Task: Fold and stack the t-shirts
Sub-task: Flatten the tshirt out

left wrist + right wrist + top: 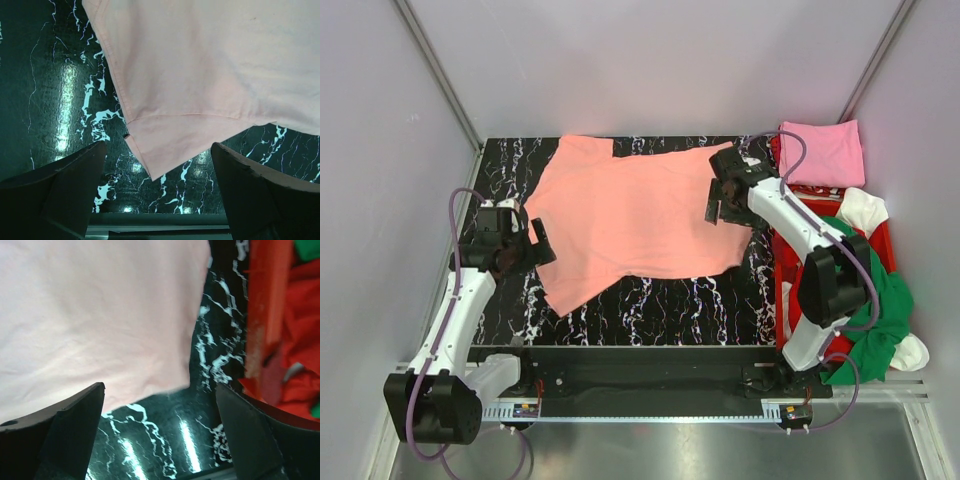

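Top view: the salmon shirt (640,215) lies spread on the table (650,312). The pink shirt (825,152) sits folded at 1 o'clock, and the green shirt (882,305) drapes over the crate (781,285) at 4.
Left wrist: the left claw (157,195) gapes empty over a hemmed corner of the salmon shirt.
Right wrist: the right claw (160,432) gapes empty beside the shirt's edge, with the crate at 2.

place: robot lab test cell
walls: plain pale panels (650,60), metal struts (440,75) at 11 and 1 o'clock
bench: black marbled tabletop (650,310)
rig: left arm (460,300) and right arm (790,215) bolted to a rail (650,410) at 6 o'clock
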Robot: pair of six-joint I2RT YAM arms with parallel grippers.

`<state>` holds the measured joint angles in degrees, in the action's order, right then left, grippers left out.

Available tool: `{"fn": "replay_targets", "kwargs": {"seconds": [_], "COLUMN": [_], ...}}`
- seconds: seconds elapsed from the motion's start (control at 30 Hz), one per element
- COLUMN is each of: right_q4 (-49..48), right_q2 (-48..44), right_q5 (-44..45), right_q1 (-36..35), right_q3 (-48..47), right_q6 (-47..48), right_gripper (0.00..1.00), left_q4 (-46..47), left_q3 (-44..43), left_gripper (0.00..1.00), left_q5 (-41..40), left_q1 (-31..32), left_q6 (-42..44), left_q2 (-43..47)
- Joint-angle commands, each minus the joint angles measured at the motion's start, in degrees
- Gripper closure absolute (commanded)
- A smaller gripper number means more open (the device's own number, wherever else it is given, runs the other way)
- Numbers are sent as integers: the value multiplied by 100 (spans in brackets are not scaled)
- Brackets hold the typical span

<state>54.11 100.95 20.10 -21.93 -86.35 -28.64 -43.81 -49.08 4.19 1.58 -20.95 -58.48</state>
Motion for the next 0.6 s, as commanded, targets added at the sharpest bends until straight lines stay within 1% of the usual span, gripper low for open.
{"fn": "replay_targets", "kwargs": {"seconds": [0.0,0.17,0.2,0.27,0.3,0.4,0.5,0.57], "right_q4": [470,224,145,-22,-188,-470,-847,-998], "right_q2": [-558,-1032,-1146,-1349,-1358,-1078,-639,-322], "right_q5": [741,478,443,425,381,258,337,276], "right_q1": [-48,-48,-48,-48,-39,-39,22,119], "right_q3": [301,1312,1470,1857,1963,2131,2113,2061], "right_q6": [132,-430,-658,-791,-835,-757,-678,-643], "right_gripper": [0,2,4,8,13,15,22,29], "left_q4": [286,294,294,321,321,338,329,329], "left_q3": [65,74,83,100,100,100,92,109], "left_gripper": [8,8,8,8,8,8,8,8], "left_q5": [118,153,144,153,144,170,179,197], "left_q1": [17,17,17,26,52,70,88,105], "left_q6": [82,91,91,82,82,82,91,91], "left_q2": [144,153,161,196,196,196,205,232]}}
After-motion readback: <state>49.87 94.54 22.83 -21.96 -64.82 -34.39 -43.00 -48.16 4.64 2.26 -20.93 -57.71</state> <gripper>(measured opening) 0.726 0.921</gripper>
